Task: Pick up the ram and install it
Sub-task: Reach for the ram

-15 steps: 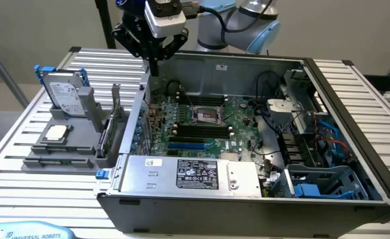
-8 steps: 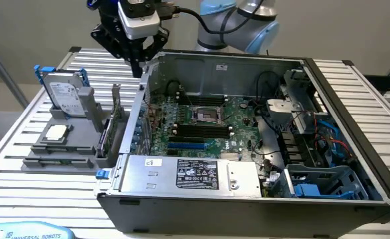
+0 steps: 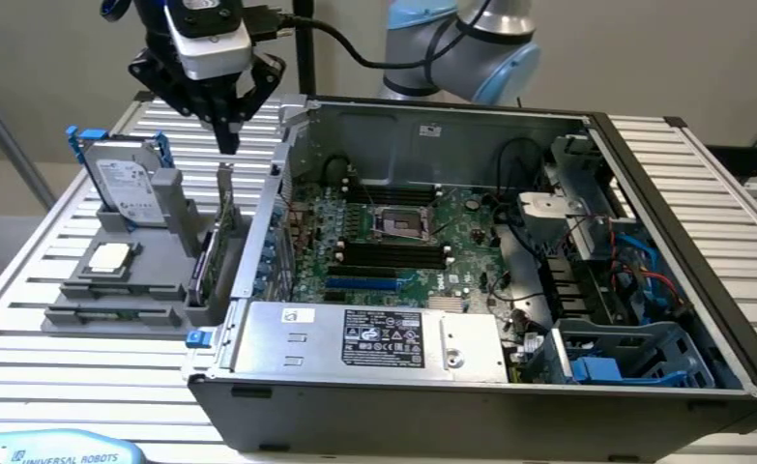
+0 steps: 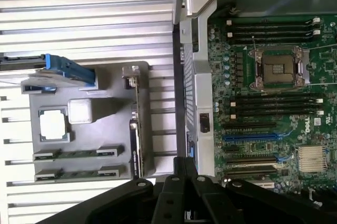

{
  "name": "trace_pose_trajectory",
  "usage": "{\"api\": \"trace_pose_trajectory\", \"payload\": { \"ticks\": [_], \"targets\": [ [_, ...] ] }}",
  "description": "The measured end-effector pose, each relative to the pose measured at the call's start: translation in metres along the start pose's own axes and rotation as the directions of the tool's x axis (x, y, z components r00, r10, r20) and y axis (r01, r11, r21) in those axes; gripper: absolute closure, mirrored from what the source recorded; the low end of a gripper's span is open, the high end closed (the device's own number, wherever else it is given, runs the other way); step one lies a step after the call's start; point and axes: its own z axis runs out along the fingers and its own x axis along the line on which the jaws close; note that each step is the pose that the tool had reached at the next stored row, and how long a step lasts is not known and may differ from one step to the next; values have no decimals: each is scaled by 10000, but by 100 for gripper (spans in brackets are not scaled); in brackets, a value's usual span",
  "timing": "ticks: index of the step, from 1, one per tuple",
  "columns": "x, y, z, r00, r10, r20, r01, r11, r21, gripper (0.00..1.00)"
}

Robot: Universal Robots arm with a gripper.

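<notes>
Two ram sticks (image 4: pixel 73 154) stand on their long edges, side by side, in the grooves of a grey holder (image 4: pixel 108 134). They sit below the gripper (image 3: pixel 228 135) and off to the exterior view's left of it, untouched. Each is a long, thin green board with small dark chips along it, its ends seated in grey clips.

The gripper hangs above the holder's edge nearest the computer case (image 3: pixel 481 130). Its black fingers are clenched together on nothing, tips pointing down toward one upright green card (image 3: pixel 211 253) with a metal bracket. Behind the ram sticks sits one square silver processor chip (image 3: pixel 110 256). Further back, one hard drive (image 3: pixel 127 184) in blue rails stands on edge.

On the gripper's other side, the one case lies open. It shows one green motherboard (image 3: pixel 469 232) with a processor socket (image 3: pixel 401 222), rows of dark memory slots (image 3: pixel 385 256) and one silver power supply (image 3: pixel 378 338).

Holder and case rest on a table (image 3: pixel 56 387) of pale metal slats. One arm (image 3: pixel 481 48) with light-blue joints rises behind the case against a plain beige wall (image 3: pixel 687 58).
</notes>
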Motion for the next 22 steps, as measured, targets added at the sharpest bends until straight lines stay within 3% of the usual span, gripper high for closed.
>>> {"api": "trace_pose_trajectory", "payload": {
  "ticks": [22],
  "targets": [
    [991,-174,30,10000,0,-1,0,10000,0,89]
  ]
}}
